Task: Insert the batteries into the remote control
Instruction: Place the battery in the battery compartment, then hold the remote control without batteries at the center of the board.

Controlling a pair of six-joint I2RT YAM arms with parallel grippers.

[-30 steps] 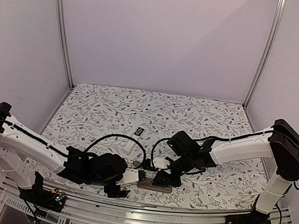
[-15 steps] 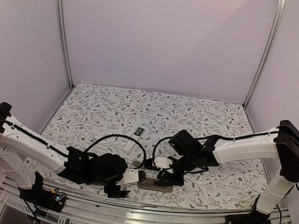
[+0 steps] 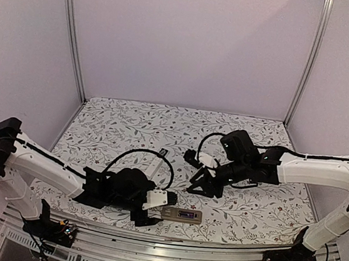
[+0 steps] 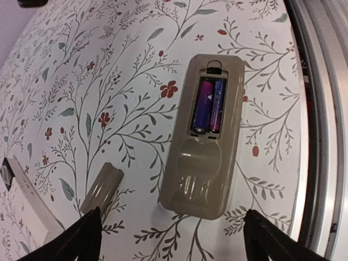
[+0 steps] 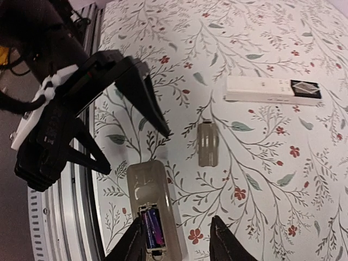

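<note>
The desk (image 3: 256,133) is covered with a white cloth printed with leafy sprigs and small red flowers. Close to its near edge, about midway along, a beige remote control (image 4: 202,163) lies face down, its compartment open with two batteries (image 4: 209,106) side by side inside. Its loose battery cover (image 5: 208,143) lies just beside it, not touching. Farther in, left of centre, lies a slim white bar with a black end (image 5: 266,89), possibly a second remote.
</note>
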